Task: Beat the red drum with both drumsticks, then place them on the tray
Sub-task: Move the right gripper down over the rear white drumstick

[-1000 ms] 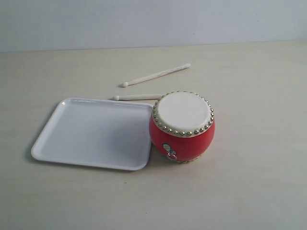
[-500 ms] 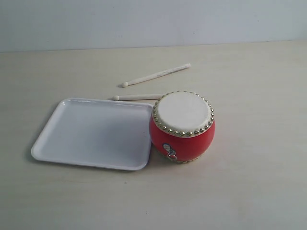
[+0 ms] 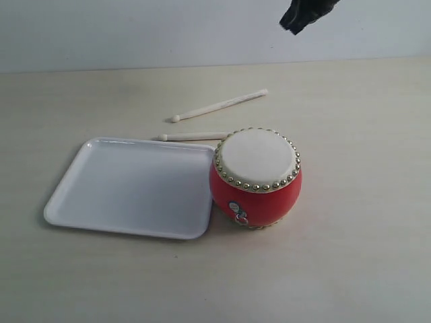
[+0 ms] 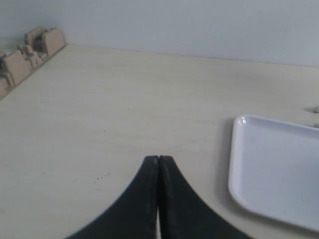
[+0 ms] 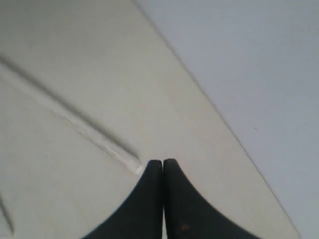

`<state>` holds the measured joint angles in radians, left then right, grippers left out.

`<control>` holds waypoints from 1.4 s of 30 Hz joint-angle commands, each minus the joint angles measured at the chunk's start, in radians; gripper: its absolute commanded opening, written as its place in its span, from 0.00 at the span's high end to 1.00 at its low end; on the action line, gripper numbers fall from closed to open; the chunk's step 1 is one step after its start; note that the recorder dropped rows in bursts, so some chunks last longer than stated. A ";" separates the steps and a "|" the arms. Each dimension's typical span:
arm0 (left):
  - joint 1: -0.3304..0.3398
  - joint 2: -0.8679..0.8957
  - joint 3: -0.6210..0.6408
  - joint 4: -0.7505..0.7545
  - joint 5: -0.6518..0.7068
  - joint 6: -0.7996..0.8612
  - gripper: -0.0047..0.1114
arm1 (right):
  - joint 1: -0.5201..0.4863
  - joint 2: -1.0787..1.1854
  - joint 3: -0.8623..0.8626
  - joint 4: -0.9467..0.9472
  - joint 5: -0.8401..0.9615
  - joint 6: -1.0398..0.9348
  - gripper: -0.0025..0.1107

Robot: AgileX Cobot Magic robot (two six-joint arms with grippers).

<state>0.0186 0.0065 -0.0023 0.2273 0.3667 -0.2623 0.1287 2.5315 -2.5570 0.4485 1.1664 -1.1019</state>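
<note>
The left end effector [image 4: 158, 160], fingers pressed together and empty, hovers by the tray [image 3: 128, 188] near the counter's [image 3: 363, 256] left edge. The right end effector [image 5: 162, 164], likewise closed and empty, hangs toward the far edge, seemingly over the far stick [image 3: 219, 105]. The drum [image 3: 257, 178] stands mid-counter just beside the tray, with the near stick [image 3: 192, 136] behind it.

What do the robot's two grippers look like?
Both the left gripper and the right gripper have two matte black fingers, broad at the base and curving to narrow tips. The right one's fingers show fine ridges along an edge. No cables or markings show.
</note>
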 commanded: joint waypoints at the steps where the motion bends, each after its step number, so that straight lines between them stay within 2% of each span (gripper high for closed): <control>1: 0.002 -0.006 0.002 -0.004 -0.006 0.000 0.96 | 0.100 0.073 -0.062 0.003 0.055 -0.348 0.98; 3: 0.002 -0.006 0.002 -0.004 -0.006 0.000 0.96 | 0.162 0.089 -0.062 -0.035 0.055 -0.431 0.98; 5: 0.002 -0.006 0.002 -0.004 -0.006 0.000 0.96 | 0.220 0.100 -0.062 -0.159 0.055 -0.489 0.98; 8: 0.002 -0.006 0.002 -0.004 -0.006 0.000 0.96 | 0.292 0.118 -0.062 -0.377 0.011 -0.492 0.98; 10: 0.002 -0.006 0.002 -0.004 -0.006 0.000 0.96 | 0.314 0.135 -0.062 -0.428 -0.043 -0.488 0.97; 17: 0.002 -0.006 0.002 -0.004 -0.006 0.000 0.96 | 0.314 0.169 -0.062 -0.462 -0.064 -0.468 0.77; 24: 0.002 -0.006 0.002 -0.004 -0.006 0.000 0.96 | 0.314 0.195 -0.062 -0.458 -0.094 -0.455 0.70; 27: 0.002 -0.006 0.002 -0.004 -0.006 0.000 0.96 | 0.314 0.199 -0.062 -0.458 -0.100 -0.433 0.59; 42: 0.002 -0.006 0.002 -0.004 -0.006 0.000 0.96 | 0.310 0.205 -0.062 -0.529 -0.095 -0.351 0.60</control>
<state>0.0186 0.0065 -0.0023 0.2273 0.3667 -0.2623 0.4430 2.7376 -2.6131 -0.0805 1.0723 -1.4621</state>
